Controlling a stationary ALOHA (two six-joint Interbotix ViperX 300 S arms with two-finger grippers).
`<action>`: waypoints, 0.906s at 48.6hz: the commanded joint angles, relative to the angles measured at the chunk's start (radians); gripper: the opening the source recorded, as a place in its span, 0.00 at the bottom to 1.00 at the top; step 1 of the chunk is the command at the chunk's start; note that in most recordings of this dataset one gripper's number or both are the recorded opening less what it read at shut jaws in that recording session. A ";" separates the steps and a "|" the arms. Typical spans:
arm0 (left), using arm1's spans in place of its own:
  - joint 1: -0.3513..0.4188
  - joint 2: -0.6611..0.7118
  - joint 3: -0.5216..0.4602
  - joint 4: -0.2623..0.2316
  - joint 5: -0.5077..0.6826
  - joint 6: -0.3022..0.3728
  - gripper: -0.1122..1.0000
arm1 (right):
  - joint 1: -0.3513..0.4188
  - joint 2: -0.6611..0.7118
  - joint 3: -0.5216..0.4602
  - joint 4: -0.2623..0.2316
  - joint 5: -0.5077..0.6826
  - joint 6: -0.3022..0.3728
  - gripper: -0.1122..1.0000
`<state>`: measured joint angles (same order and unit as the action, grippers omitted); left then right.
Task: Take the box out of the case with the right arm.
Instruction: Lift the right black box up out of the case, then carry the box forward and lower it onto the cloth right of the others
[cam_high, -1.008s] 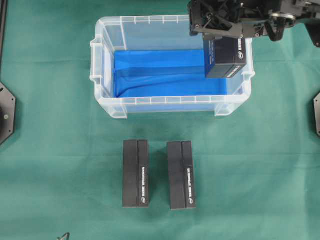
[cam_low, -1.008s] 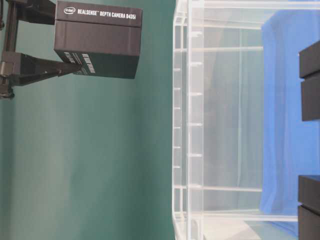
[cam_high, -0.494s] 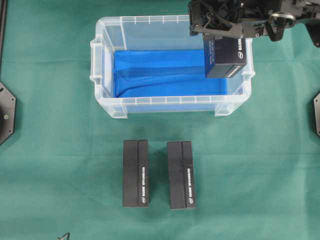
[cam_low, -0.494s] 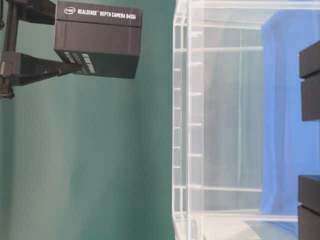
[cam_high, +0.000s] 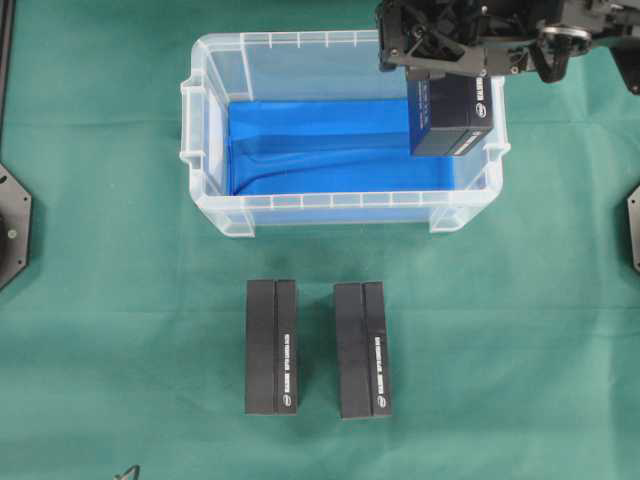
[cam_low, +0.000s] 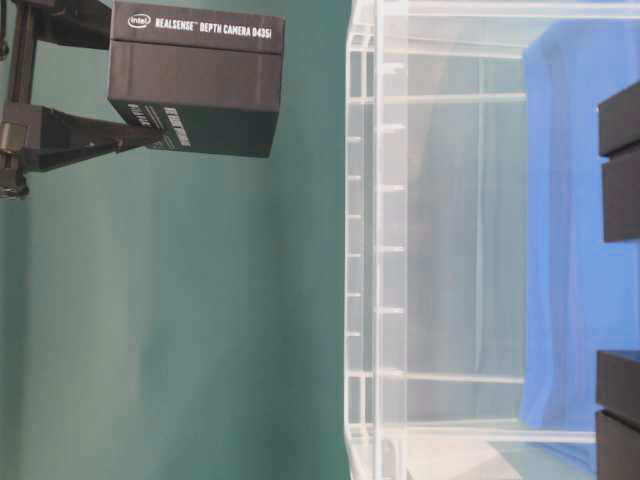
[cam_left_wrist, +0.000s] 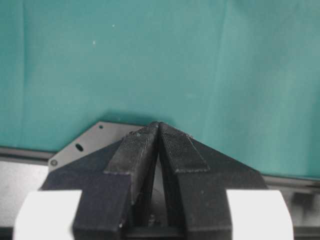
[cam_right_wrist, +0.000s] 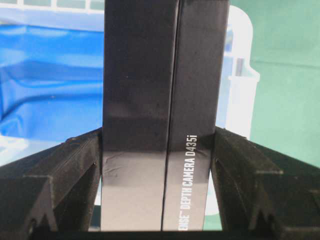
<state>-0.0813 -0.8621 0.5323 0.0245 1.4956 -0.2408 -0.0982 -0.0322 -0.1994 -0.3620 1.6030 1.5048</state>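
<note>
The box (cam_high: 450, 118) is black with white "RealSense Depth Camera D435i" lettering. My right gripper (cam_high: 447, 78) is shut on it and holds it over the right end of the case (cam_high: 205, 130), a clear plastic bin with a blue sheet (cam_high: 320, 140) on its floor. In the table-level view, which is turned sideways, the box (cam_low: 195, 85) hangs clear of the case's rim (cam_low: 375, 250). The right wrist view shows both fingers pressed against the sides of the box (cam_right_wrist: 160, 100). My left gripper (cam_left_wrist: 158, 125) is shut and empty over the green cloth.
Two more black boxes (cam_high: 272, 346) (cam_high: 362, 349) lie side by side on the green cloth in front of the case. Dark mounts sit at the left edge (cam_high: 12, 225) and the right edge (cam_high: 632, 225) of the table.
</note>
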 joint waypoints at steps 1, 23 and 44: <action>-0.002 0.003 -0.011 0.003 -0.003 -0.002 0.12 | 0.003 -0.034 -0.026 -0.006 0.003 -0.002 0.69; -0.002 0.003 -0.011 0.003 -0.003 0.000 0.12 | 0.060 -0.034 -0.026 0.002 0.064 0.006 0.69; -0.002 0.011 -0.011 0.003 -0.003 0.000 0.12 | 0.202 -0.055 -0.029 0.002 0.104 0.100 0.69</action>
<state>-0.0813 -0.8575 0.5323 0.0245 1.4956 -0.2408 0.0828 -0.0537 -0.1994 -0.3559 1.7043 1.5923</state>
